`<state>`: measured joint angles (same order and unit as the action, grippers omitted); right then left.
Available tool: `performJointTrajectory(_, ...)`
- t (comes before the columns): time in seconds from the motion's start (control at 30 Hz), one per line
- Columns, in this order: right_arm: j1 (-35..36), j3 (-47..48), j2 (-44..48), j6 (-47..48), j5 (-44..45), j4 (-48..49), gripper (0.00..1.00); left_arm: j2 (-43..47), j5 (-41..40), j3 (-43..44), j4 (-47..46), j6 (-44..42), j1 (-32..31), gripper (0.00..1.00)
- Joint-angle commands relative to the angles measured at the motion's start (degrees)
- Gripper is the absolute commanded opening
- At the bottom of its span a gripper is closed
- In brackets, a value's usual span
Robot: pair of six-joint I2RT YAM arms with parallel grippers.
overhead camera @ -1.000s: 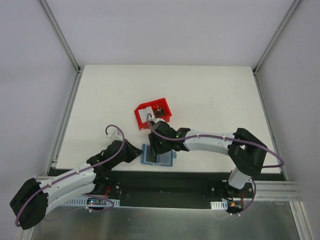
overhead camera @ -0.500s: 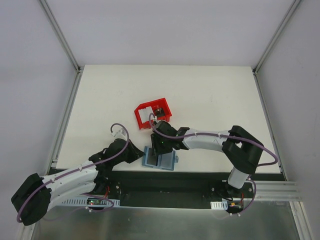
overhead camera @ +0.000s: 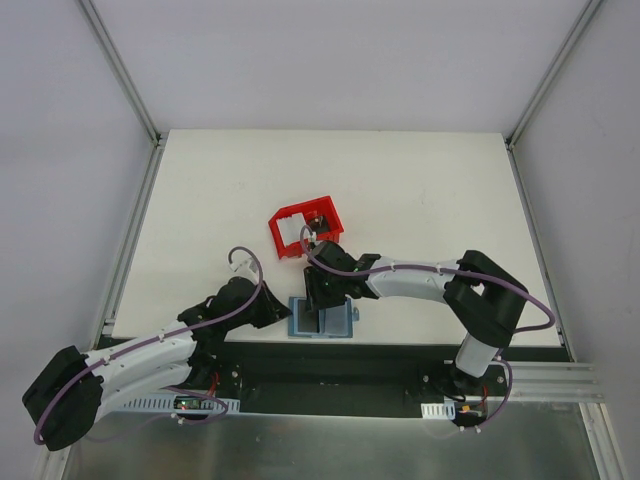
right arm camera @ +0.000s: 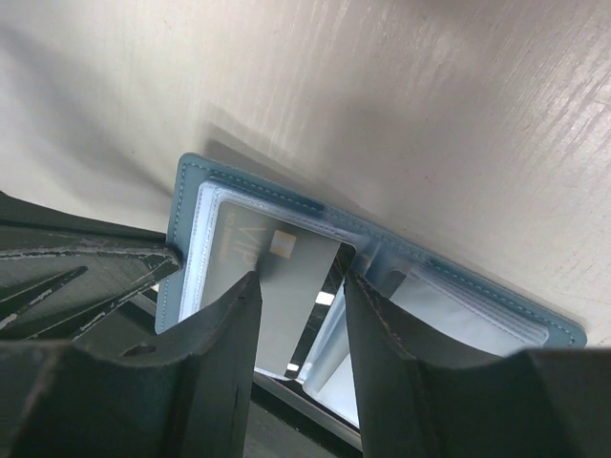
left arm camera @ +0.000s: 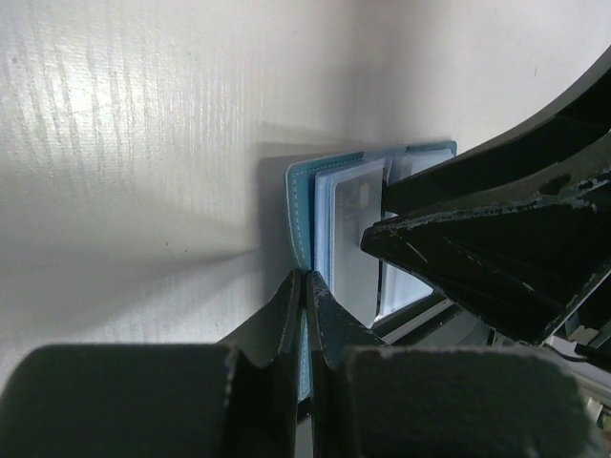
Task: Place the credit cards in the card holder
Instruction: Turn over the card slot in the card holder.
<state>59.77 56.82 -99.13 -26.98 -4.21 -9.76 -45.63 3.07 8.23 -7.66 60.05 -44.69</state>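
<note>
A white table (overhead camera: 430, 200) between pale grey walls. On it I see a red bin (overhead camera: 284, 235), and near the front edge the teal card holder (overhead camera: 341, 322) lying spread open. My left gripper (left arm camera: 305, 281) is pinched tight on the holder's left edge. My right gripper (right arm camera: 301, 279) has its jaws partly apart, straddling a grey credit card (right arm camera: 286, 320) whose chip end sits in the left inner pocket.

Two slim white arms on show, the left arm (overhead camera: 150, 352) and the right arm (overhead camera: 412, 283), each capped with chunky black joint housings. Purple cables (overhead camera: 246, 250) loop alongside them (rather loosely). Up close, the matte black fingers (right arm camera: 215, 358) look scuffed and scratched.
</note>
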Motion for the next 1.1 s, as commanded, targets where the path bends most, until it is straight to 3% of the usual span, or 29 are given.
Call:
performJointTrajectory(0.0,-0.35,-0.74,-1.06,0.0,-0.1,0.35,0.43,0.1,4.75,1.61,-1.57,-2.92,-0.4,0.0)
performJointTrajectory(0.27,-0.53,0.13,-0.63,1.4,-0.27,0.27,0.43,-0.16,4.32,1.52,-2.53,-2.92,-0.49,0.0)
performJointTrajectory(0.67,2.28,6.9,3.25,5.63,7.81,-5.97,0.51,3.09,-10.54,2.67,-0.78,4.37,-0.58,0.0)
performJointTrajectory(1.07,3.69,9.63,-1.32,3.61,7.99,-5.45,0.52,2.47,-10.19,2.93,0.45,5.34,-0.58,0.0)
